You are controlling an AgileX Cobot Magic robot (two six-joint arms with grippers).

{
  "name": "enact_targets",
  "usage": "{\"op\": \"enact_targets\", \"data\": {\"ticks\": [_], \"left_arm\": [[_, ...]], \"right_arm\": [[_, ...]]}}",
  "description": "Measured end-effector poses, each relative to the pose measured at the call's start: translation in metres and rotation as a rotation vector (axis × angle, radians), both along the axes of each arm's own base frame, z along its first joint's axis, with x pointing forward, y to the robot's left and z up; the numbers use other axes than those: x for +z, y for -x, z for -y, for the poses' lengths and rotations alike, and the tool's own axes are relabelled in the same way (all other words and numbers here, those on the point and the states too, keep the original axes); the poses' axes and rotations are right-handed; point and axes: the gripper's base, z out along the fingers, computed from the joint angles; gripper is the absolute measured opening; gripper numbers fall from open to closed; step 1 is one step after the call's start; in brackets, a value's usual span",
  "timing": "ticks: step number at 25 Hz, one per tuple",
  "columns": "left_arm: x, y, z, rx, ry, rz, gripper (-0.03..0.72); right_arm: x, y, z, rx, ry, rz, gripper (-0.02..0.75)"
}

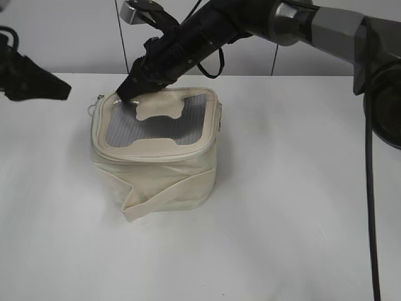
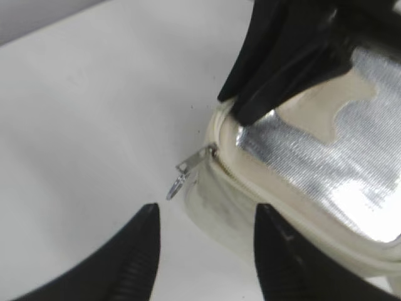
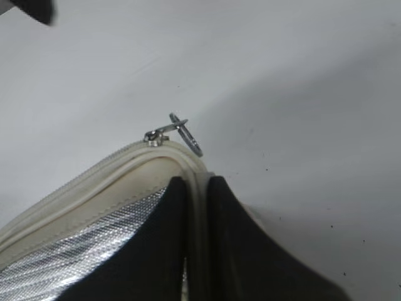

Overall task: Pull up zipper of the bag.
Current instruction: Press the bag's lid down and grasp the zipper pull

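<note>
The cream-white bag (image 1: 156,172) stands on the white table, grey mesh top (image 1: 153,125) facing up. My right gripper (image 1: 128,89) reaches across and is shut on the bag's top rim (image 3: 197,182) at the far left corner. A zipper slider with a silver ring pull (image 3: 182,132) sticks out just beyond the right fingertips. It also shows in the left wrist view (image 2: 188,172), hanging off the bag's corner. My left gripper (image 2: 207,216) is open and empty, just short of that pull, at the exterior view's left edge (image 1: 59,88).
The bag's wide cream strap (image 1: 160,191) crosses its front side. The white table (image 1: 282,219) stretches around the bag. A black cable (image 1: 371,188) hangs down at the right.
</note>
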Motion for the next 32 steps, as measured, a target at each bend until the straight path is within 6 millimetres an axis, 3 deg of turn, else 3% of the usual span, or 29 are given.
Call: {"op": "enact_targets", "data": {"ticks": [2,6,17,27,32], "left_arm": [[-0.022,-0.009,-0.001,-0.059,-0.036,-0.02,0.42],[-0.05,-0.018,-0.002,-0.122,-0.083,-0.03,0.459],[-0.055,-0.034,0.02,-0.188,-0.294,0.237,0.461],[-0.078,-0.038,0.034,-0.217,-0.332,0.222,0.417],[-0.078,-0.041,0.037,-0.176,-0.328,0.231,0.406]], "right_arm": [[0.0,0.0,0.0,0.0,0.0,0.0,0.075],[0.0,-0.002,0.002,-0.006,0.0,-0.001,0.075],[0.0,-0.002,0.002,-0.016,-0.001,-0.015,0.075],[0.0,-0.002,0.003,-0.019,-0.002,-0.019,0.075],[0.0,-0.002,0.003,-0.02,-0.002,-0.021,0.075]]}}
